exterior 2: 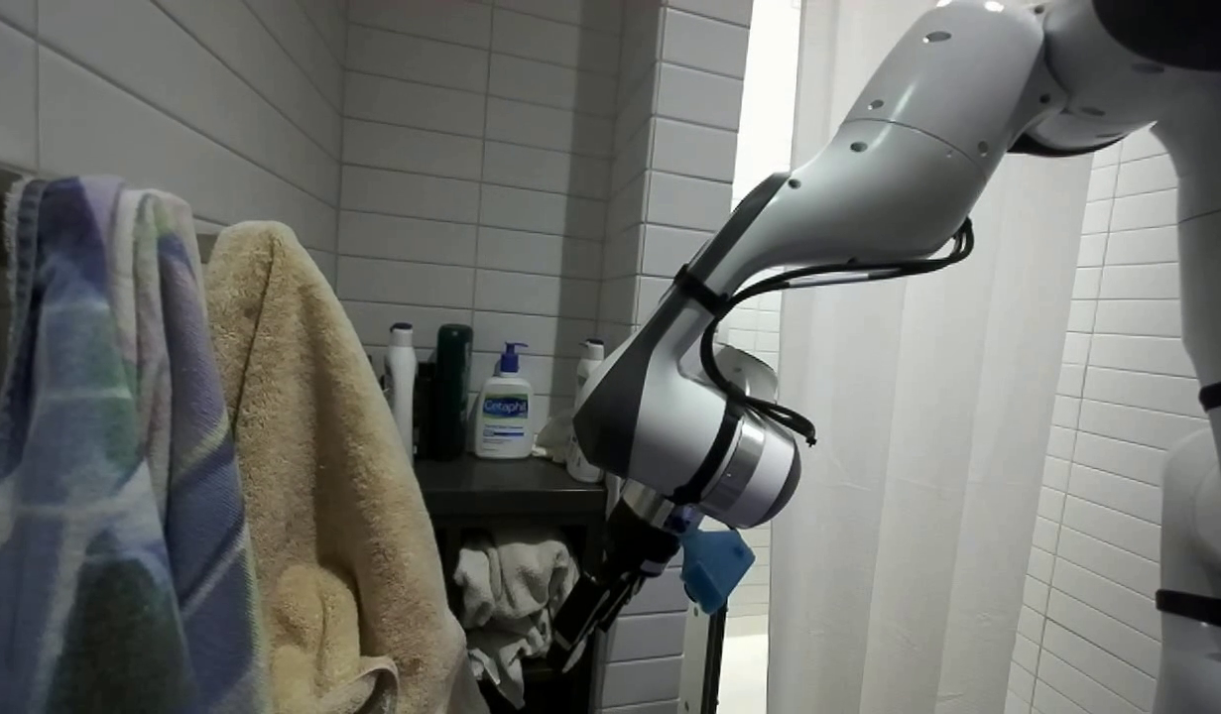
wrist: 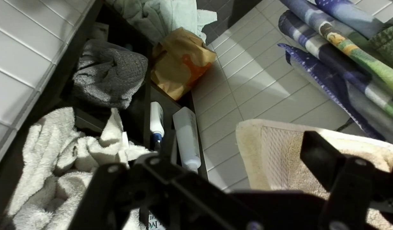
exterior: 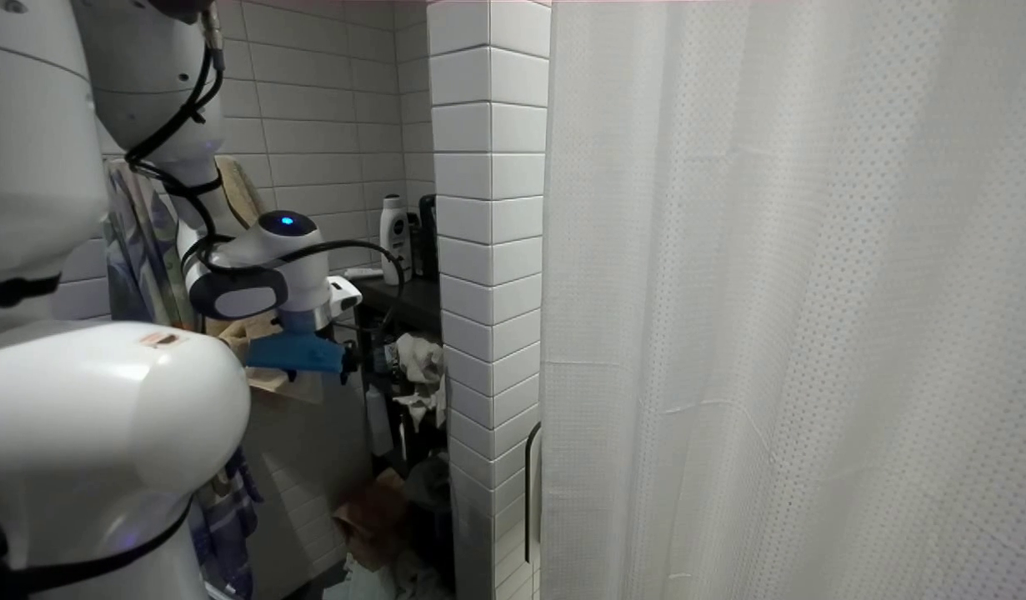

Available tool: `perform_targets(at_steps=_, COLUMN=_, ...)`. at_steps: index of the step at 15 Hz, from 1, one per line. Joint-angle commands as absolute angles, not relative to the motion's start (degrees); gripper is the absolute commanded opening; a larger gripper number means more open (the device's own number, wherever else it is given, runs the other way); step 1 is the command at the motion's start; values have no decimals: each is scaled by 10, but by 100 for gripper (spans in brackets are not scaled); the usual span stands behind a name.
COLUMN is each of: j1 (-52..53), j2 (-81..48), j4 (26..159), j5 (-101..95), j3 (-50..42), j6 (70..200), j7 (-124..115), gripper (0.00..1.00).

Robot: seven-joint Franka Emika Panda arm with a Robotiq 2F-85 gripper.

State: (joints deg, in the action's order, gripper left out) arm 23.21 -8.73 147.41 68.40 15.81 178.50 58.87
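The wrist view cuts off the beige towel (wrist: 284, 159) at four o'clock; the jaws partly hide the white towel (wrist: 43, 163) at eight.

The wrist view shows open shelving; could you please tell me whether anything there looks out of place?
The off-white towel looks untidy: it is bunched up rather than folded, and in an exterior view part of it hangs out of the dark shelving unit. The brown paper bag also stands out, as it is crumpled.

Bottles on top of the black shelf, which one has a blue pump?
The white Cetaphil bottle, beside the dark green bottle in an exterior view. It's the only one up there showing a blue pump.
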Motion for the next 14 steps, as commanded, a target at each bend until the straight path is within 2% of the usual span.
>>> perform_targets(at_steps=1, j1=232, j2=-87, j4=1474, j5=684, j3=158, j6=1785, j7=589, gripper=100)
perform_targets(at_steps=14, j1=226, j2=-111, j4=1453, j5=697, j3=162, j6=1788, j7=614, gripper=100)
